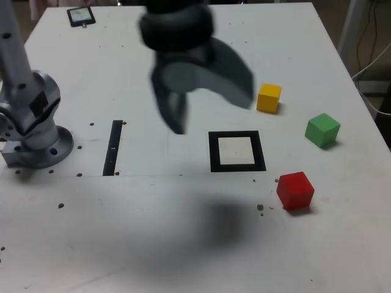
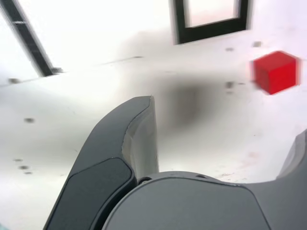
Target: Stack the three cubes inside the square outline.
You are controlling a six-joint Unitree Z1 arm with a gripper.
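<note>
Since no cube lies inside the thick black square frame with a pale centre (image 1: pixel 237 151), the stacking is, as I judge it, not yet begun; all three cubes wait on the white bench (image 1: pixel 183 244). The small matte yellow block (image 1: pixel 269 97) sits beyond the frame, towards the far edge; the green block (image 1: pixel 322 130) is nearer the exterior view's right edge; the red block (image 1: pixel 295 190) stands just off the frame's near right corner. The dark grey, smooth-shelled gripper (image 1: pixel 204 104) hangs above the bench, jaws spread wide, grasping nothing; a thin black strip (image 1: pixel 112 147) lies apart.
</note>
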